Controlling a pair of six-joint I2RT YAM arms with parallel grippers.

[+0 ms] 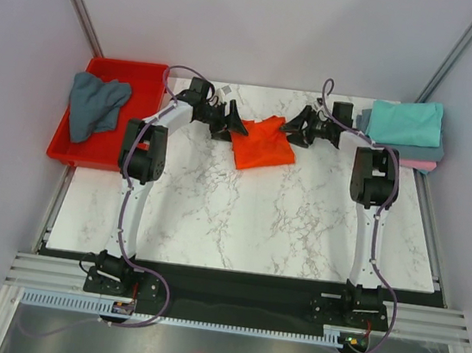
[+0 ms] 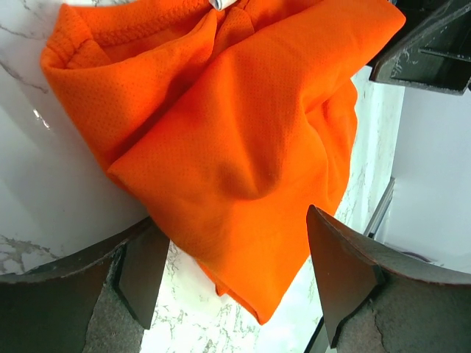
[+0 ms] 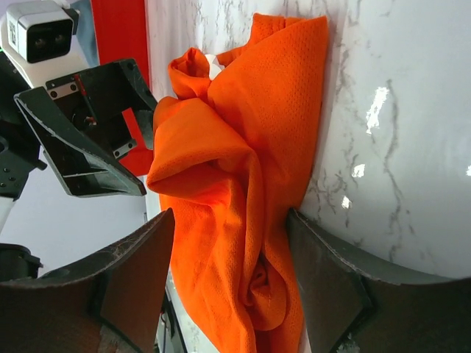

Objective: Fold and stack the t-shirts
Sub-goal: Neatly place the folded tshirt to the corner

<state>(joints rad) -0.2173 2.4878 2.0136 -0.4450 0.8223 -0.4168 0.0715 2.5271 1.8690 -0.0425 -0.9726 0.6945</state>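
Both jaws gape (wide); orange t-shirt [image 1: 262, 143] lies between them

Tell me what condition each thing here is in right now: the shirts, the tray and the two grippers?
Orange t-shirt: bunched, partly folded, lying on the table between both grippers.
Grey-blue t-shirt: crumpled, unfolded, in the red tray.
Teal t-shirt: folded, top of the stack at the right.
Left gripper: open, at the orange t-shirt.
Right gripper: open, cloth between its fingers.
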